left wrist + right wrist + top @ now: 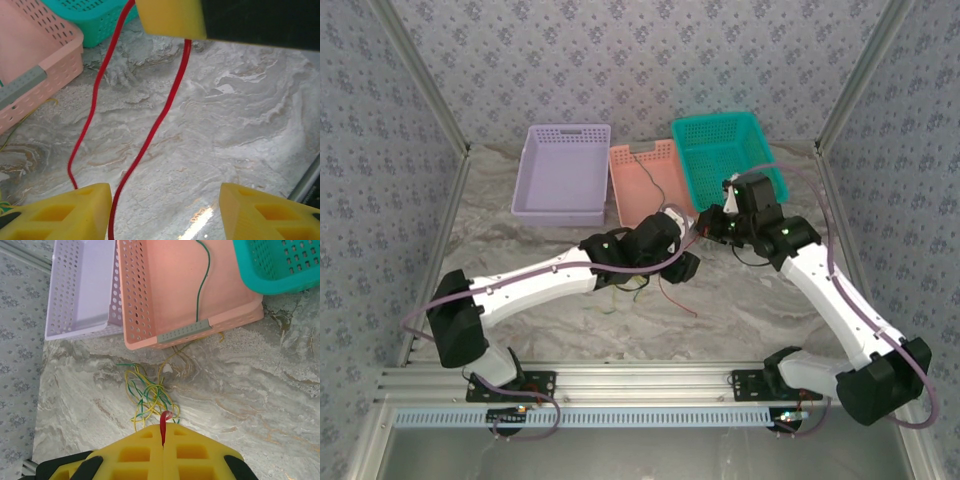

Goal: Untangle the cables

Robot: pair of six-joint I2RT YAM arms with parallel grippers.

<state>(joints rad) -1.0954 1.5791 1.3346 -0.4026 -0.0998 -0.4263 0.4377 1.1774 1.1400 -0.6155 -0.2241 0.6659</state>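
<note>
left gripper (162, 195) sits just in front of the pink basket (625, 200), jaws apart, nothing pinched. the red cable (150, 135) hangs down as a loop. one strand runs right along the inner face of one finger (60, 212), the other drops behind that same finger. the yellow and green cables (150, 395) lie in a knot on the table just in front of the basket, and one green cable (202, 285) lies inside it. right gripper (163, 432), off the basket's front right corner, is clamped on the red cable's end.

my worry: the strand hugs one finger, so the left jaws could close on air or push it aside. and if red is threaded through that knot (can't tell from here), pulling the arms apart could cinch it tighter or drag the whole bundle along. the thin wire could also slip out of the right pads.
</note>
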